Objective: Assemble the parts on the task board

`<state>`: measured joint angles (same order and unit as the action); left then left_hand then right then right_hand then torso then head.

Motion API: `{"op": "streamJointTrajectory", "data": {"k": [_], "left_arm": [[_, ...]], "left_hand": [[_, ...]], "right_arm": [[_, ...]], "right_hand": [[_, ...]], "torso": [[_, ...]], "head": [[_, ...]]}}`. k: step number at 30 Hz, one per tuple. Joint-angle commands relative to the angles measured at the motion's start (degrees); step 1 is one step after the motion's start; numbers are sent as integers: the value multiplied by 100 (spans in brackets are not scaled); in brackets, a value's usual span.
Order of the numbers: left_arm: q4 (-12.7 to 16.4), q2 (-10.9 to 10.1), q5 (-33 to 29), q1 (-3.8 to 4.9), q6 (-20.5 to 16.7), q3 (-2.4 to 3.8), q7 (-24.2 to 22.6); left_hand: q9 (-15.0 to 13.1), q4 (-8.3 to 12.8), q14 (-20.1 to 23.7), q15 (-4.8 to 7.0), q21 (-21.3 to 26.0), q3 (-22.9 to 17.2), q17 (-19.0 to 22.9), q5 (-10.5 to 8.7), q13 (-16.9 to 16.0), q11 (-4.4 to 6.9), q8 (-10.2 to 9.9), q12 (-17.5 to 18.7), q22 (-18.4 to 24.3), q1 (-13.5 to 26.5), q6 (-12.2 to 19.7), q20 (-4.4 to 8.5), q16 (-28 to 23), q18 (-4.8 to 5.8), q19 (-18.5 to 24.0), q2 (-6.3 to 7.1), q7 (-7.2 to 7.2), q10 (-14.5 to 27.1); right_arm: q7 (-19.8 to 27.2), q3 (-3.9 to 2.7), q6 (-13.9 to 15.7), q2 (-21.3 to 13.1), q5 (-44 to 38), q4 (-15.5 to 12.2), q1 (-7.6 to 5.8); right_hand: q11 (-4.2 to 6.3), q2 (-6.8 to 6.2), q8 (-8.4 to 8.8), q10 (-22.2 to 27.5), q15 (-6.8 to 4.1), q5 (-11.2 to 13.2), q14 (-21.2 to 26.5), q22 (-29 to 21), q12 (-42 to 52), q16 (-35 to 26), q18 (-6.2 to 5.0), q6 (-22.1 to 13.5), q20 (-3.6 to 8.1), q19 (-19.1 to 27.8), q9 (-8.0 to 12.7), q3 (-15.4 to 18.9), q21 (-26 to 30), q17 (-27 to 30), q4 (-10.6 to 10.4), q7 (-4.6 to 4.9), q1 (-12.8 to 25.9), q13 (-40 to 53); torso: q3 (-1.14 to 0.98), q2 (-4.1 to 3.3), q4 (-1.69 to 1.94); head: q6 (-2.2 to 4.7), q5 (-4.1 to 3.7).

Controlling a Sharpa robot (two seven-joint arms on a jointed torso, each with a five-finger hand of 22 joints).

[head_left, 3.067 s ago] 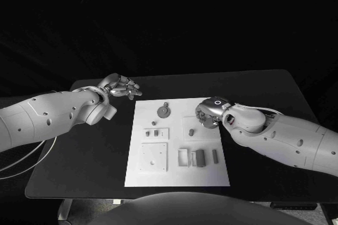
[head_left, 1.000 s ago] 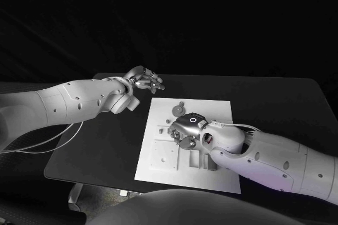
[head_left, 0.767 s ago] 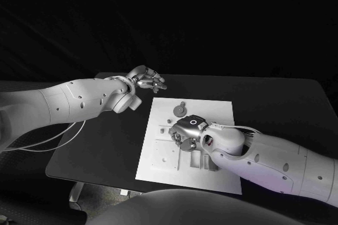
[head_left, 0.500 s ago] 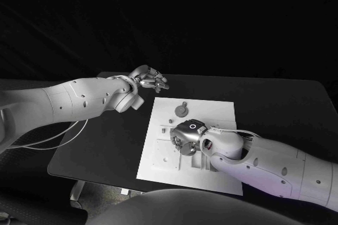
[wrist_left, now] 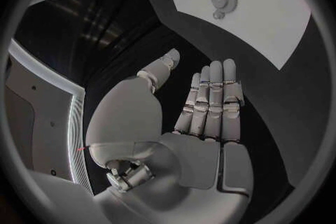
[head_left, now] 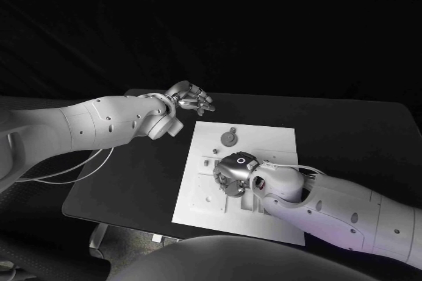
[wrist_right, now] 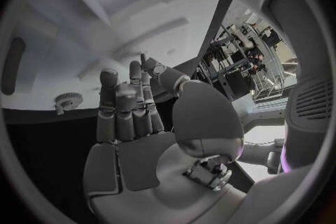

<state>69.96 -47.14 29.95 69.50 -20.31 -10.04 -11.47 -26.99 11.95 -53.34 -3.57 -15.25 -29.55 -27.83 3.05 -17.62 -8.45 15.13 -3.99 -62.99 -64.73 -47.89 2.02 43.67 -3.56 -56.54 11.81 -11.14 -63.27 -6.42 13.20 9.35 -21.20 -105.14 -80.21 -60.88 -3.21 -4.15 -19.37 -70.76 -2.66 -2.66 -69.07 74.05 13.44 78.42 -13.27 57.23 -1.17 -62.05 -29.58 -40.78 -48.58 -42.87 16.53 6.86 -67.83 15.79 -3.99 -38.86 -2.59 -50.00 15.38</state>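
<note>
The right hand (head_left: 236, 171) hung low over the middle of the board (head_left: 275, 219), fingers curled in toward the thumb with a small part most likely in them, right above the small parts (head_left: 213, 152) and recesses there. The left hand (head_left: 188, 99) was held off beyond the board's far left corner above the table (head_left: 132, 171), its fingers extended side by side and empty. A gear (head_left: 229, 136) lay flat near the board's far edge, between the two hands and touched by neither.

white smooth arms (head_left: 88, 125), silver jointed fingers (wrist_left: 210, 95), thin white cables (head_left: 61, 177)
</note>
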Motion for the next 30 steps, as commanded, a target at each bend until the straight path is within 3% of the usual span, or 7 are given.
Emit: {"op": "streamJointTrajectory", "data": {"k": [1, 30], "left_arm": [[13, 14, -38, 12, 6, 6, -17], [11, 12, -38, 13, 14, 6, -12]], "left_hand": [[5, -9, -21, 2, 25, 15, -7, 7, 7, 4, -4, -7, -6, -4, 40, 7, -29, -61, -49, -24, 1, 53], [6, -13, -26, 4, 30, 18, -22, 7, 9, 2, 1, -6, -11, -9, 47, 10, -36, -60, -55, -24, 0, 58]], "right_arm": [[53, 4, -89, 23, -72, -7, 16], [65, 27, -205, 33, -79, -7, 35]], "right_hand": [[-5, 37, -20, -38, -35, -14, -1, 5, -22, -31, -173, 25, 40, 5, -6, -38, 4, -6, 10, 15, 7, 2], [-5, 43, -18, -42, -35, -14, 0, 7, -34, -34, -173, 22, 42, 5, -8, -39, 9, -11, 13, 16, 14, 3]], "torso": [[-5, -1, -3], [-5, 0, -4]], "head": [[0, 17], [0, 68]]}}
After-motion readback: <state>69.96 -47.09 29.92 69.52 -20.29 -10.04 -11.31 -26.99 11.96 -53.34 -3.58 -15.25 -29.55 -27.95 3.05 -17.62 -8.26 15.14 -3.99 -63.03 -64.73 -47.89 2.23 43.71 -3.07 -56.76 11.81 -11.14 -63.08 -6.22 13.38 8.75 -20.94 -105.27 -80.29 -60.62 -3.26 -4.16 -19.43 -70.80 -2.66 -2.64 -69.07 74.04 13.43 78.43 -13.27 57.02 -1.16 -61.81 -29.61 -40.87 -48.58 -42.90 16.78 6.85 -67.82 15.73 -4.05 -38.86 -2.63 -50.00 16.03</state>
